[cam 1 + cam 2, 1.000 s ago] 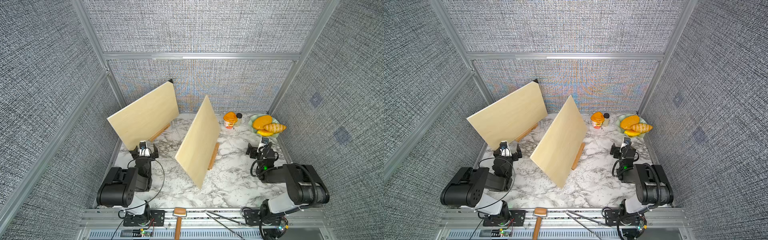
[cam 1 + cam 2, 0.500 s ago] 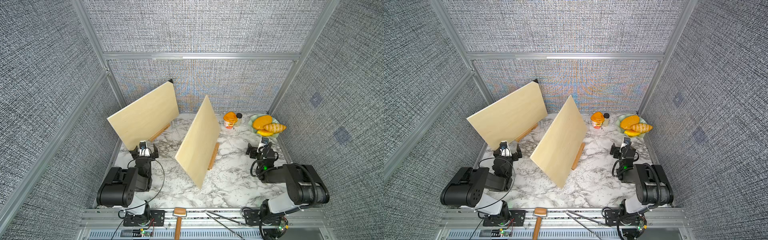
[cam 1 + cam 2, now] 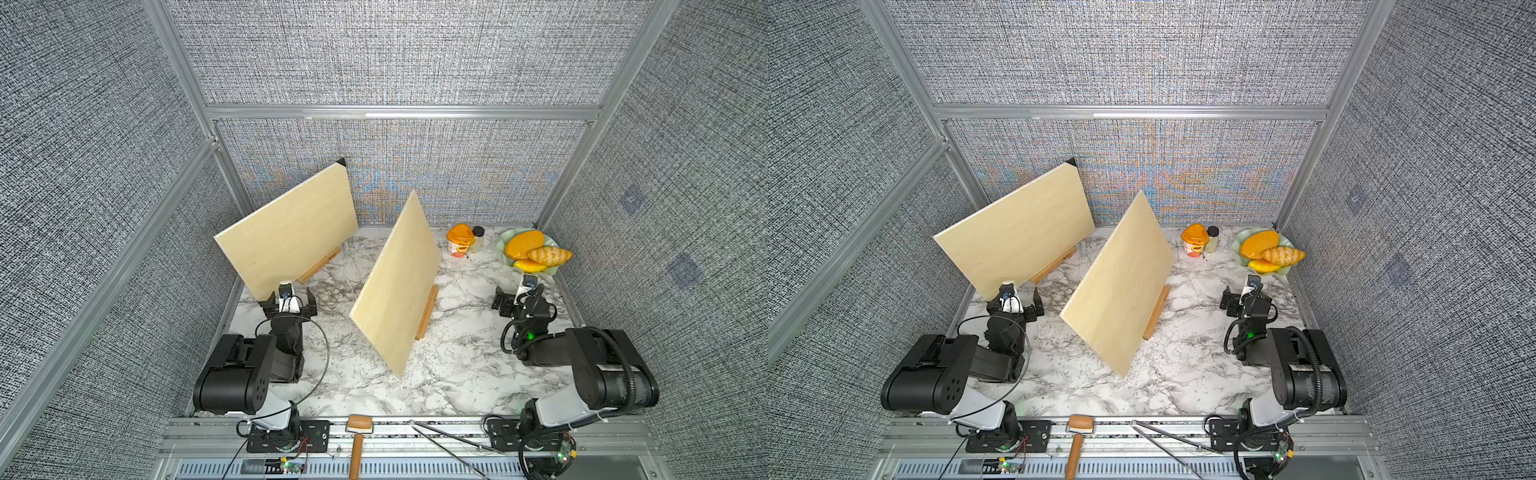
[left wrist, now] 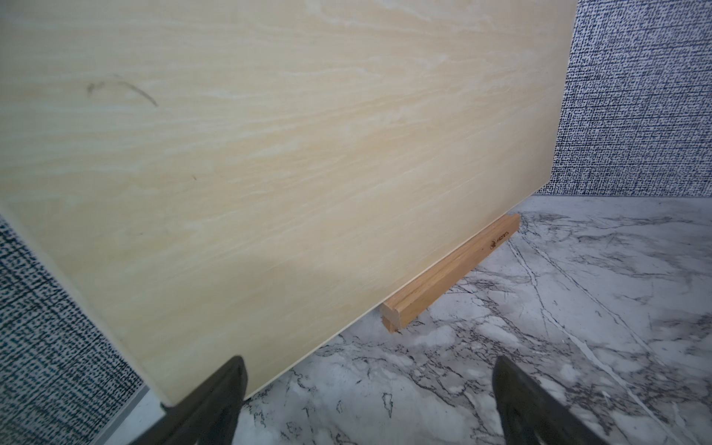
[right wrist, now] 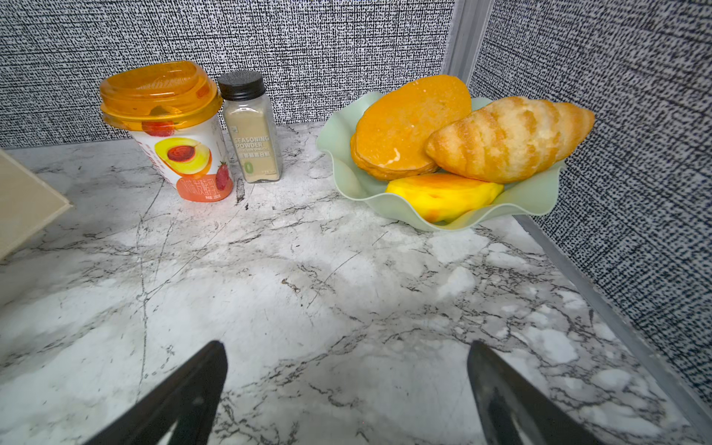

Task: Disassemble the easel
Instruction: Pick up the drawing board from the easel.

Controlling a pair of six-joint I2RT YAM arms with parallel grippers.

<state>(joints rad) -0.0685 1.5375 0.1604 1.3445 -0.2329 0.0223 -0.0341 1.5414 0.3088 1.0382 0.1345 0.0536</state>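
The left gripper (image 4: pixel 370 370) stood spread and empty, just before the corner of the easel board (image 4: pixel 269 154), which leaned on its wooden ledge (image 4: pixel 450 273) by the left wall. Both top views alone showed a second board (image 3: pixel 399 282) whole, mid-table. The right gripper (image 5: pixel 346 354), also spread, faced a cup (image 5: pixel 169 131), a seasoning jar (image 5: pixel 252 131) and a pastry bowl (image 5: pixel 531 200), their labels legible only from its wrist

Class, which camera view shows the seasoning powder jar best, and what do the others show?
The right wrist view: the seasoning powder jar is close, with black cap and label readable. In both top views it is tiny, beside the orange-lidded cup. The left wrist view misses it.
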